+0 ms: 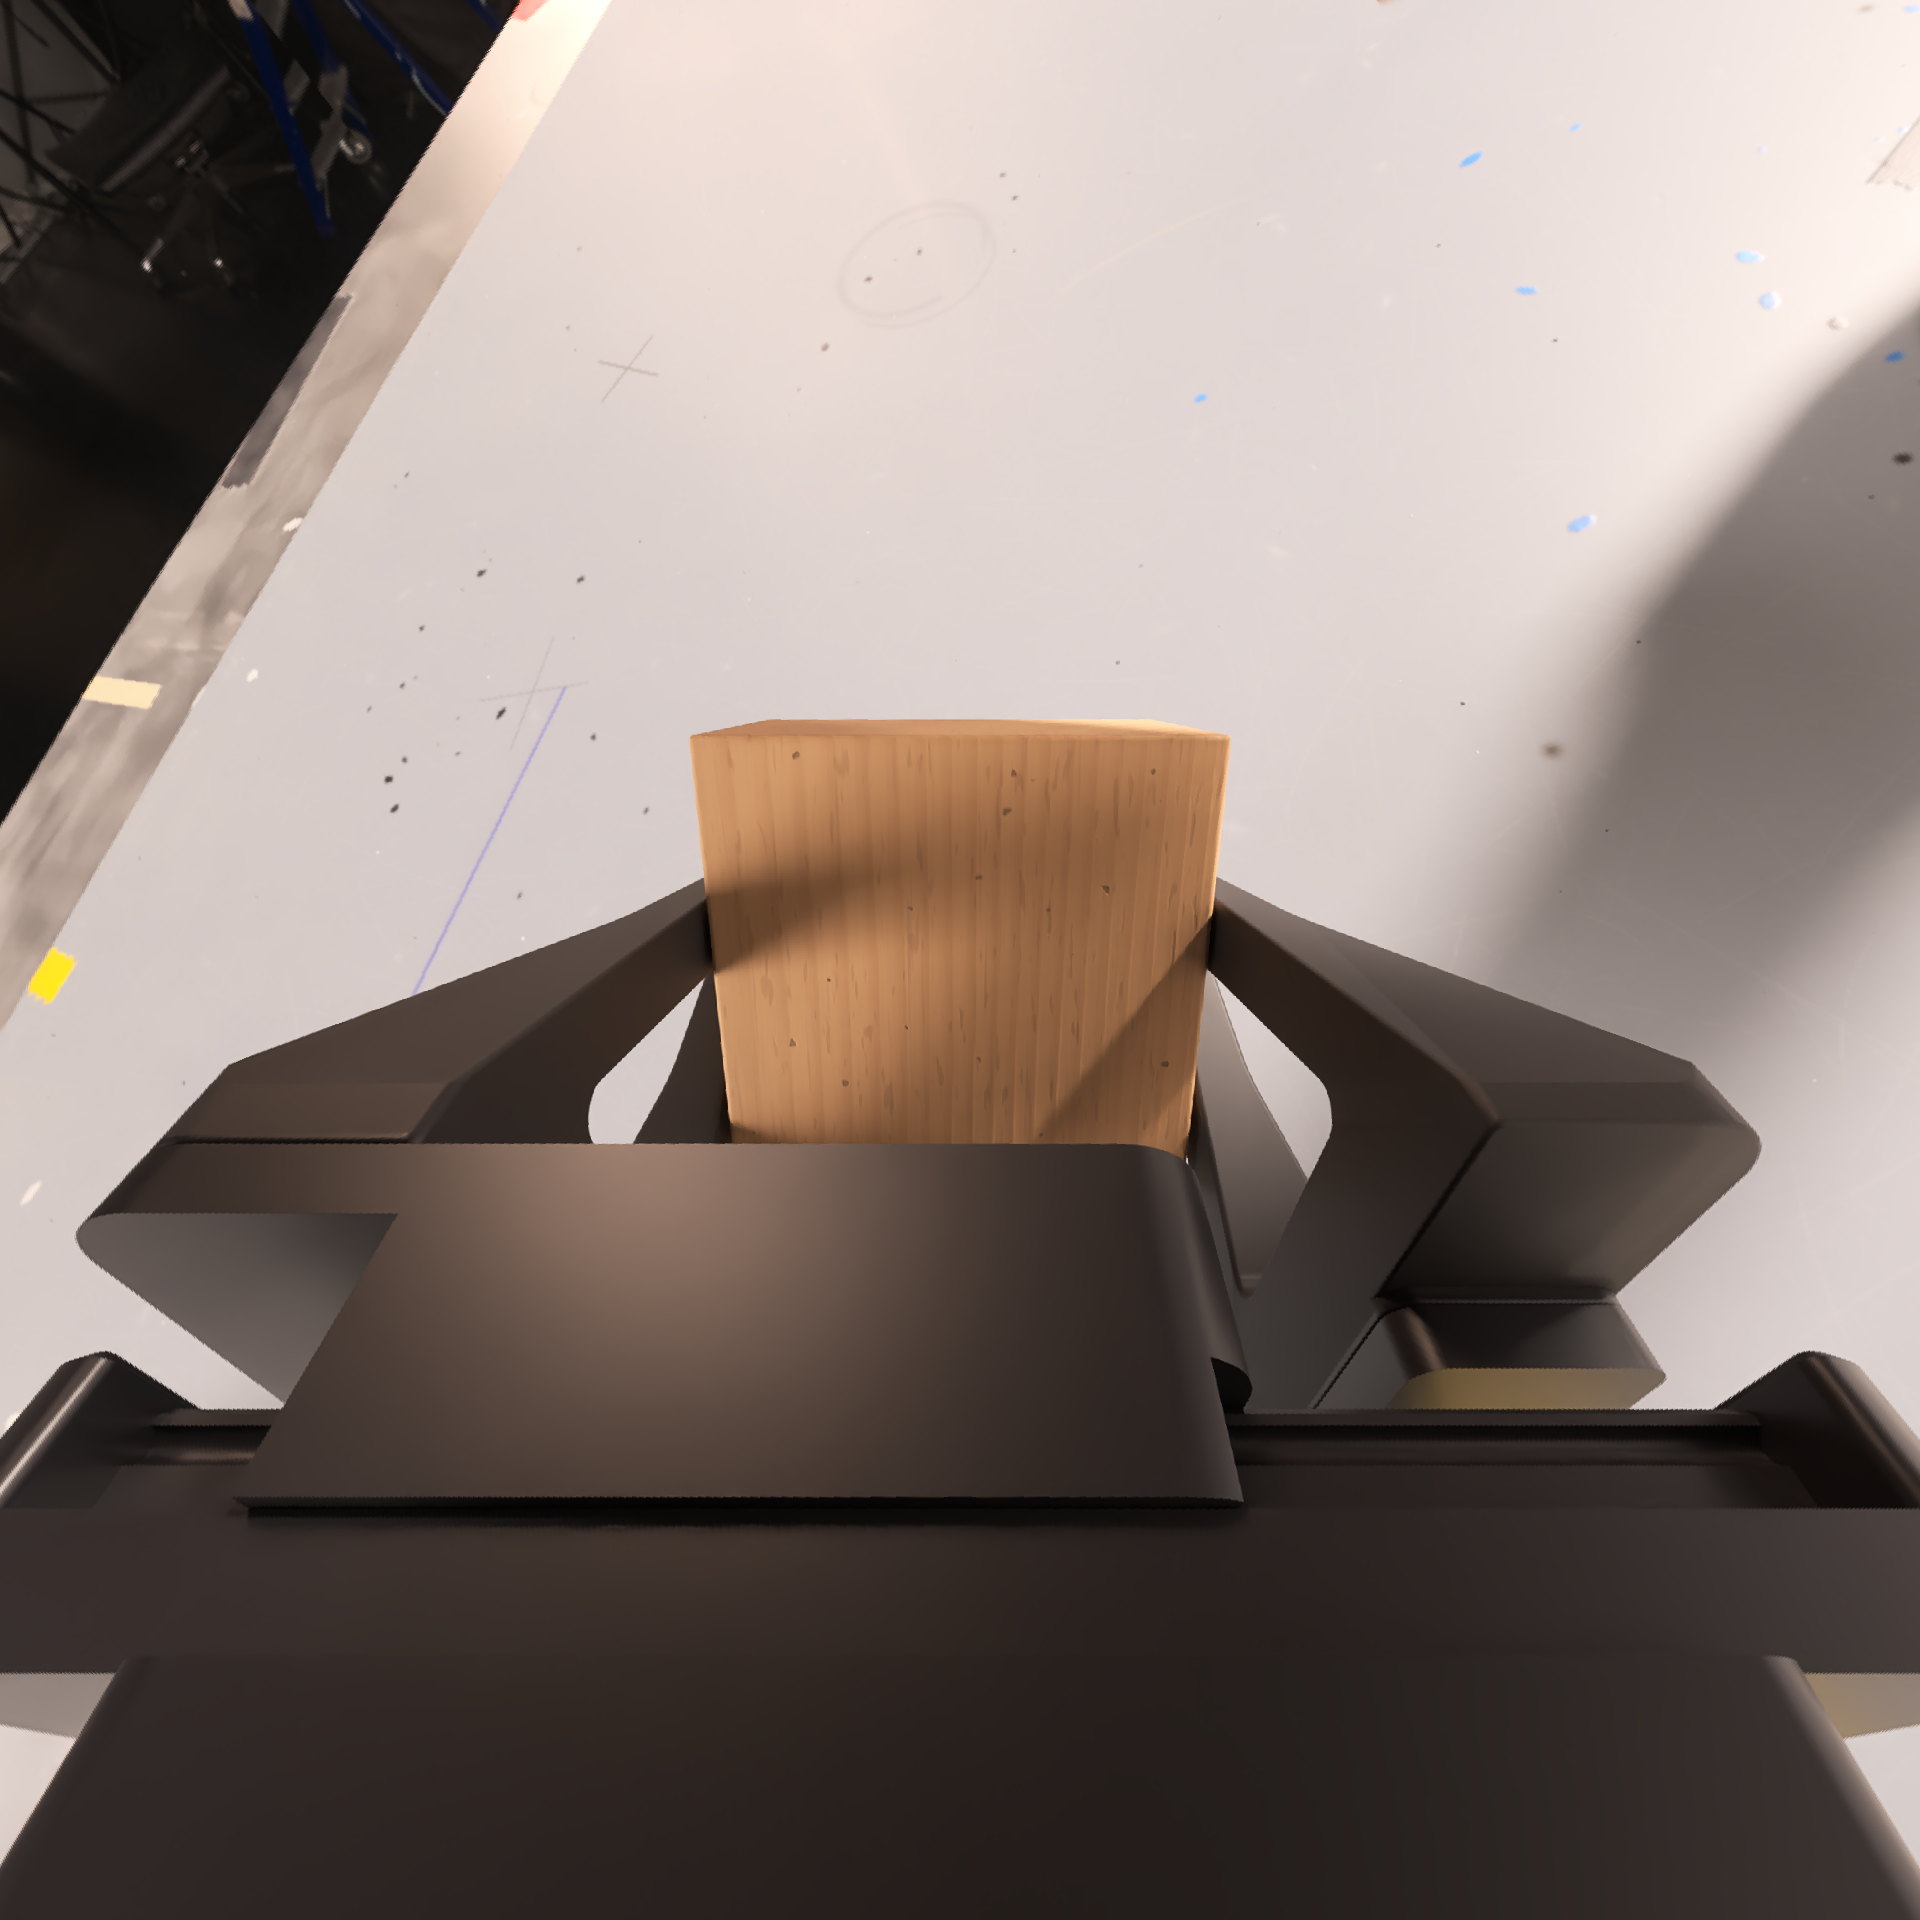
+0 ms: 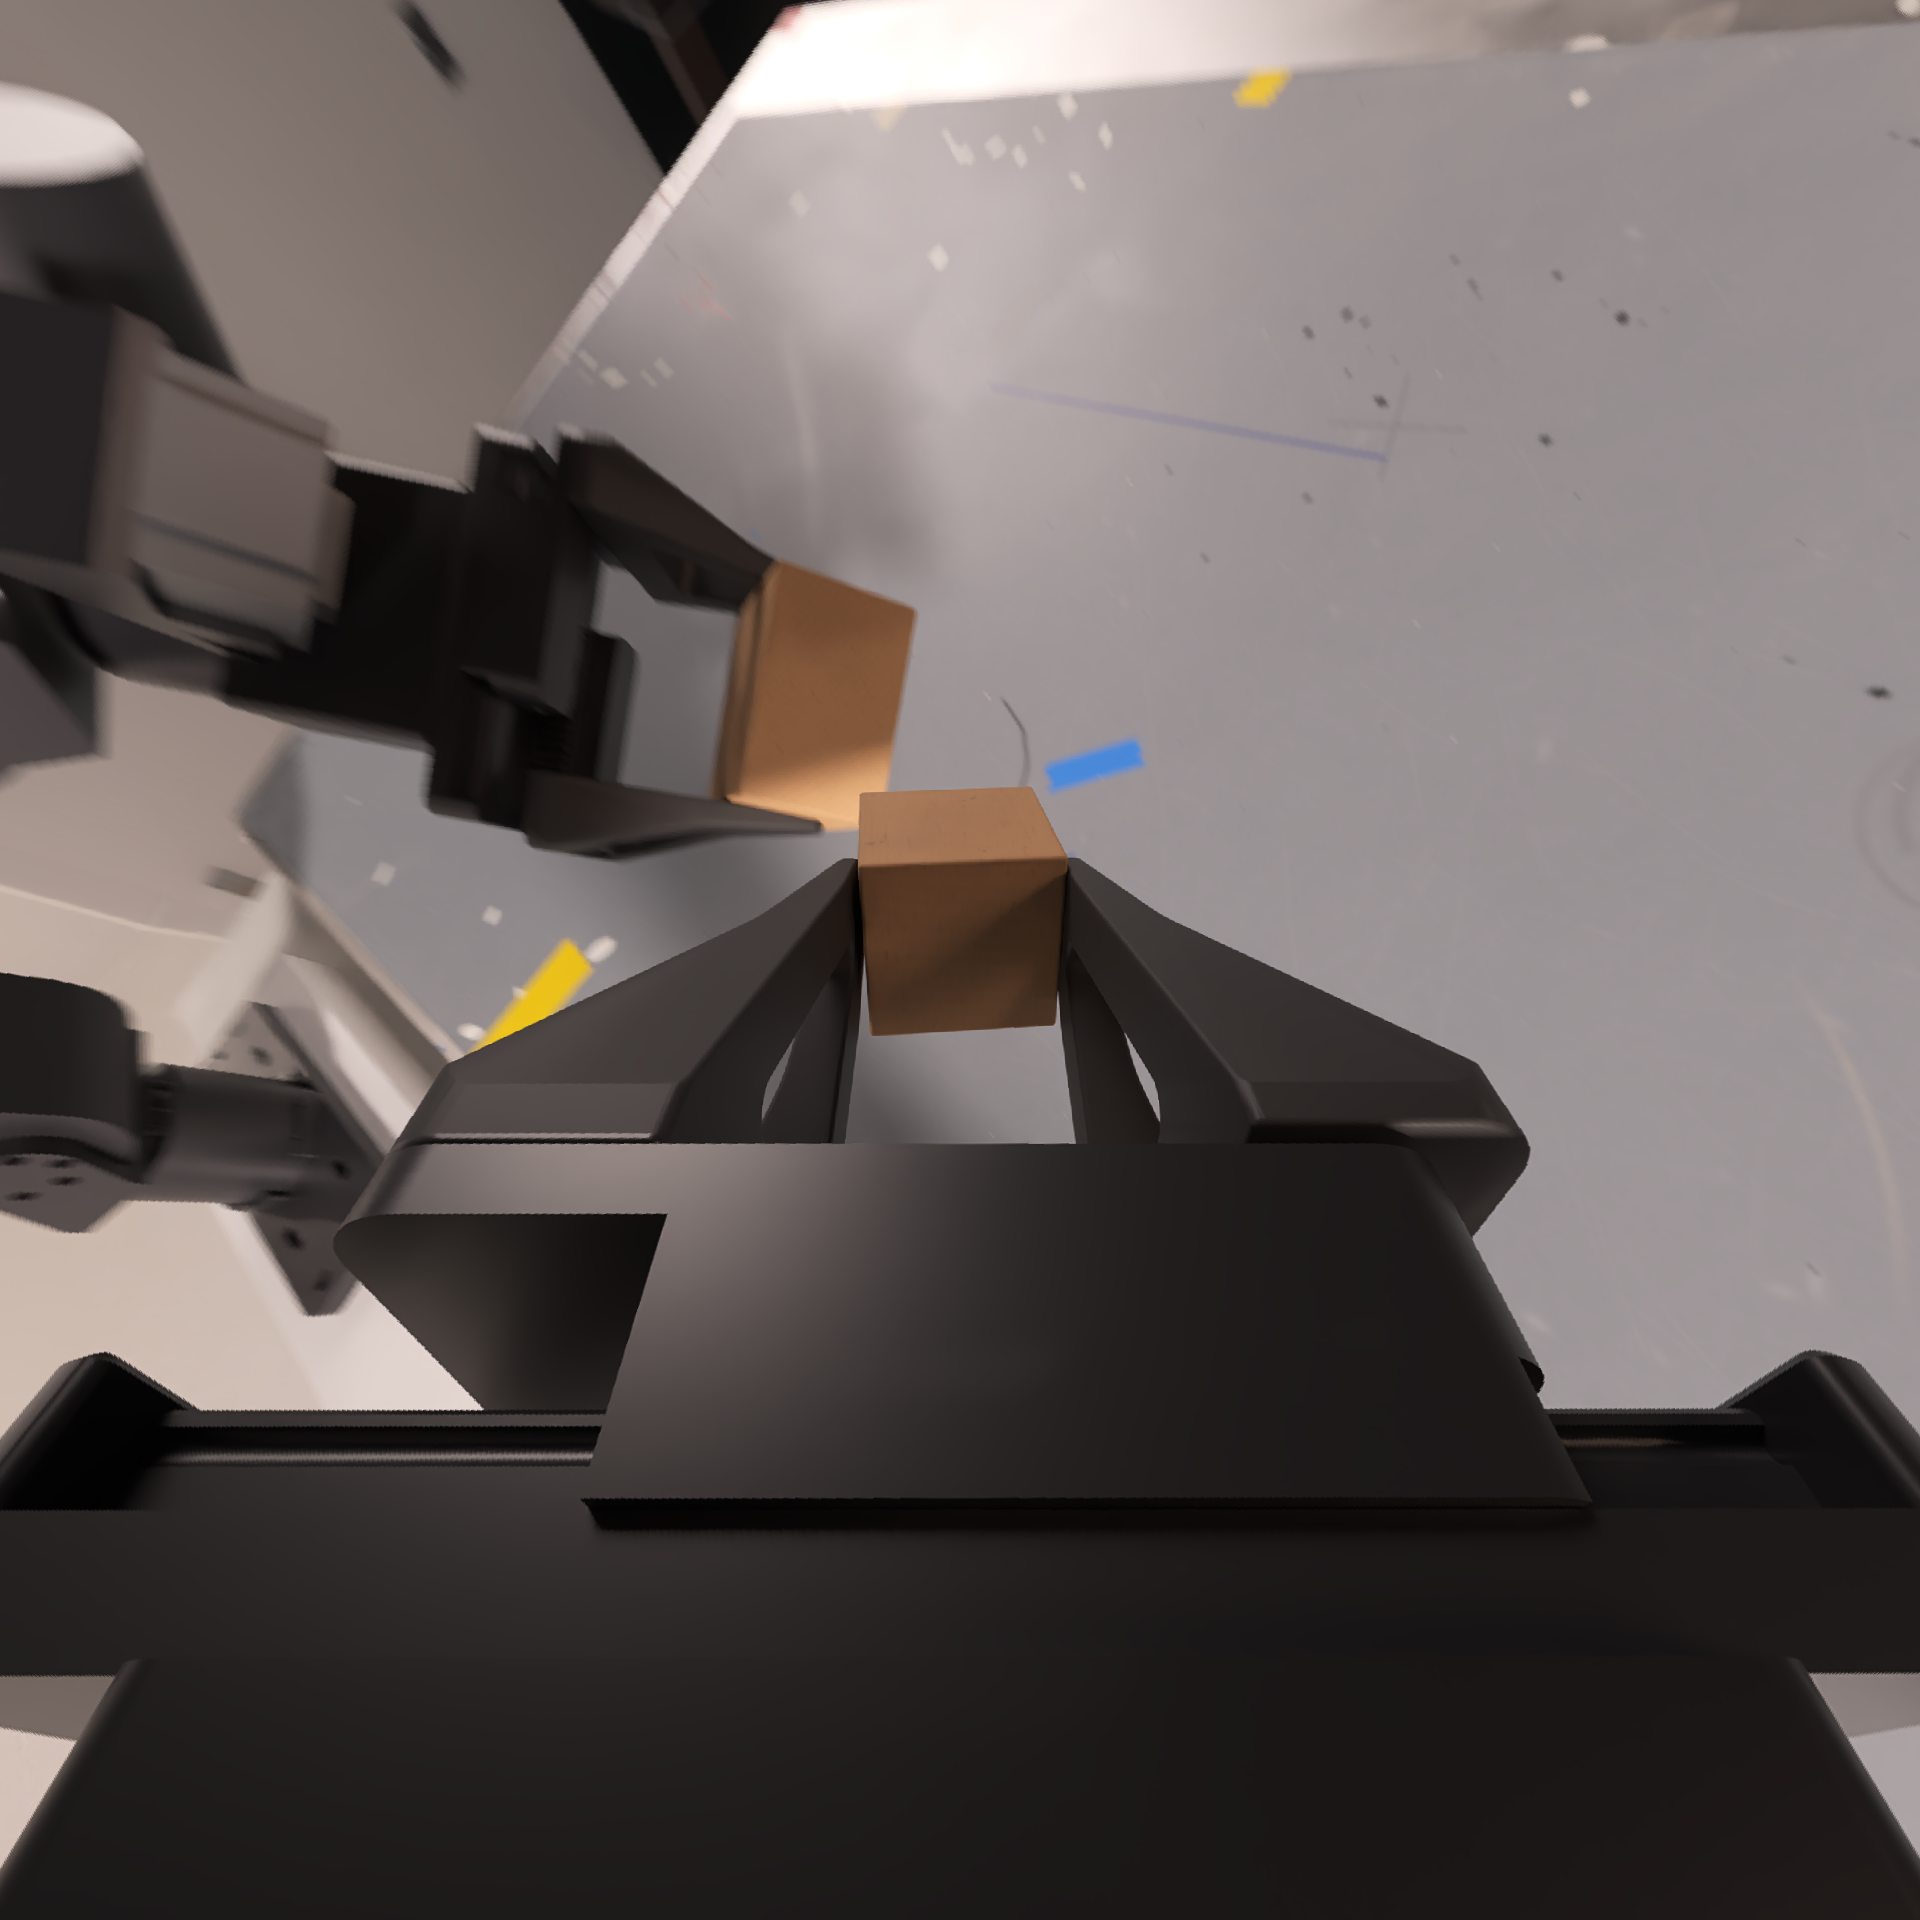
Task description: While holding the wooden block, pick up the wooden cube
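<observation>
In the left wrist view my left gripper [image 1: 961, 914] is shut on a large wooden block [image 1: 961, 935], which fills the gap between the two dark fingers and stands out past their tips above the grey table [image 1: 1143, 468]. In the right wrist view my right gripper [image 2: 961, 883] is shut on a small wooden cube [image 2: 961, 925], pinched between the fingertips and held above the table [image 2: 1455, 727]. The left gripper [image 2: 769, 696] with its wooden block [image 2: 816, 696] also shows there, to the upper left and close to the cube.
In the left wrist view the table's edge [image 1: 208, 520] runs along the left, with dark floor and a blue frame beyond it. Strips of blue tape [image 2: 1093, 764] and yellow tape [image 2: 535, 987] lie on the table. The left arm's body [image 2: 156, 582] fills the left side of the right wrist view.
</observation>
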Available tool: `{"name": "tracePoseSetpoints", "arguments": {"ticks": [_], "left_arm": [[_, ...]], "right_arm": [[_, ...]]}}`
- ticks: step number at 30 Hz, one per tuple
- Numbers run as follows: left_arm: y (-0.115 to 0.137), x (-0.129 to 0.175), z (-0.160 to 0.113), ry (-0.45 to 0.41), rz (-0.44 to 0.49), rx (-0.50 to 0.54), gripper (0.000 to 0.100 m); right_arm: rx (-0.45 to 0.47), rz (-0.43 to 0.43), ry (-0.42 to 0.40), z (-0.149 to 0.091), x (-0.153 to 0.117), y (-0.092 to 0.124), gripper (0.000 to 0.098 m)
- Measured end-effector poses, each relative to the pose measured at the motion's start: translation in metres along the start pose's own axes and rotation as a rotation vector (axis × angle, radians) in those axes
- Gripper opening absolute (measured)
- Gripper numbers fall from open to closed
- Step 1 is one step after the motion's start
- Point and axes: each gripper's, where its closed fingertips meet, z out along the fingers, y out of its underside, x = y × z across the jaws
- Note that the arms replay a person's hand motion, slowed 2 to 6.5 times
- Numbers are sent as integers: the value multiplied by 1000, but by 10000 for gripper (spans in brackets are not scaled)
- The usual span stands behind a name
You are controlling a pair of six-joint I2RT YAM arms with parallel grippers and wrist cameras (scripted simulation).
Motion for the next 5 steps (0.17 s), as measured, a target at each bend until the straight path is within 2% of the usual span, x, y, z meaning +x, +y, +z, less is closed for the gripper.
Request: {"name": "tracePoseSetpoints", "arguments": {"ticks": [5], "left_arm": [[-5, -3, 0, -1, 37, 13, 629]], "right_arm": [[117, 109, -162, -4, 4, -25, 312]]}}
